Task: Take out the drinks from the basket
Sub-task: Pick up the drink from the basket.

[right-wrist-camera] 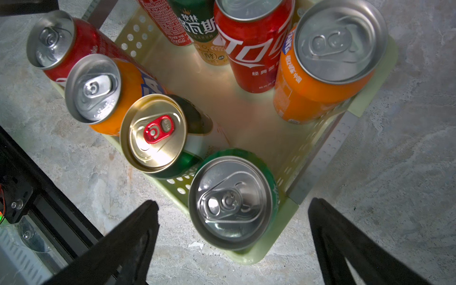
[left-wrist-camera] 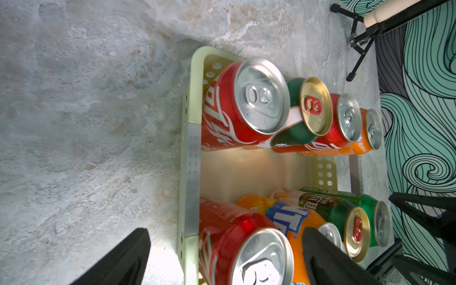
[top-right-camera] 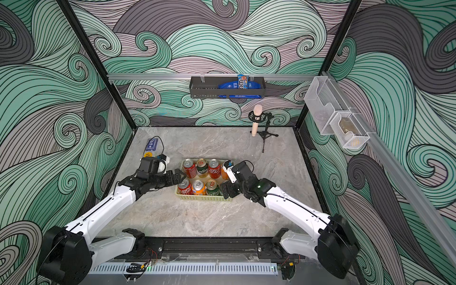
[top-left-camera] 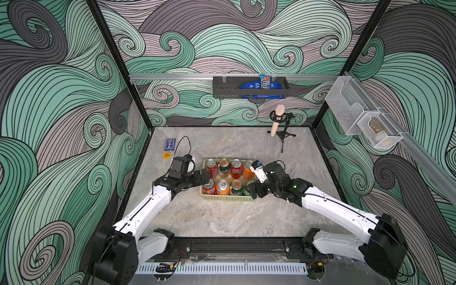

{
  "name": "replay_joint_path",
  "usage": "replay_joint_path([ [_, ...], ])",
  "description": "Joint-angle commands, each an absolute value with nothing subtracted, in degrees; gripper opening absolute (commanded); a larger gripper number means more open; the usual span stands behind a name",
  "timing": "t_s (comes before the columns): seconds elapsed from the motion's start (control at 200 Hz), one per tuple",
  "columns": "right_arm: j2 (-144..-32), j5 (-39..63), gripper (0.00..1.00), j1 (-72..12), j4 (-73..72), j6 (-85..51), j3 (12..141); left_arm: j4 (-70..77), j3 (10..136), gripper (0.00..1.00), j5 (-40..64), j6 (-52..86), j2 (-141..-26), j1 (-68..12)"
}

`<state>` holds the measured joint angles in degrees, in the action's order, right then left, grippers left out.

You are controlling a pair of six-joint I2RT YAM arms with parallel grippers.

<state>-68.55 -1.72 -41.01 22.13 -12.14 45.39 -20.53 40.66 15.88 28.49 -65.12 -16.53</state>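
Aluminium drinks (top-left-camera: 236,169), all eight, stand in two rows inside the pale basket (top-left-camera: 228,197) in the middle of the table (top-left-camera: 222,219), so we judge the unloading not yet begun. Both pairs of jaws hang spread and empty: the right jaws frame the bright green can (right-wrist-camera: 232,202) in the near corner at their end, the left jaws frame the red can (left-wrist-camera: 249,249) in the opposite near corner. We should centre on each lid, drop onto the can wall above the basket's rim, close squarely, then lift straight up so neighbours and the light basket stay put.
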Motion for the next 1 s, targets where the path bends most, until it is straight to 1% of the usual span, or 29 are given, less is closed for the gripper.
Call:
replay_joint_path([
  [0.0, -69.65, -3.41, 0.94, -41.66, 22.22, -11.42, 46.30, -22.14, 43.09, 0.99, 16.68, 27.26, -65.65, -16.87],
  [0.475, -75.79, -4.82, 0.94, -42.36, 21.87, -10.99, 47.33, -21.69, 42.96, 0.99, 17.05, 27.21, -64.89, -16.87],
  [0.685, -76.64, -5.01, 0.93, -42.97, 20.87, -11.38, 46.86, -21.28, 42.64, 0.99, 17.13, 27.28, -64.59, -16.87],
  [0.996, -76.42, -5.01, 0.89, -44.68, 20.41, -12.47, 46.48, -21.24, 42.53, 0.99, 17.23, 27.50, -64.41, -16.87],
])
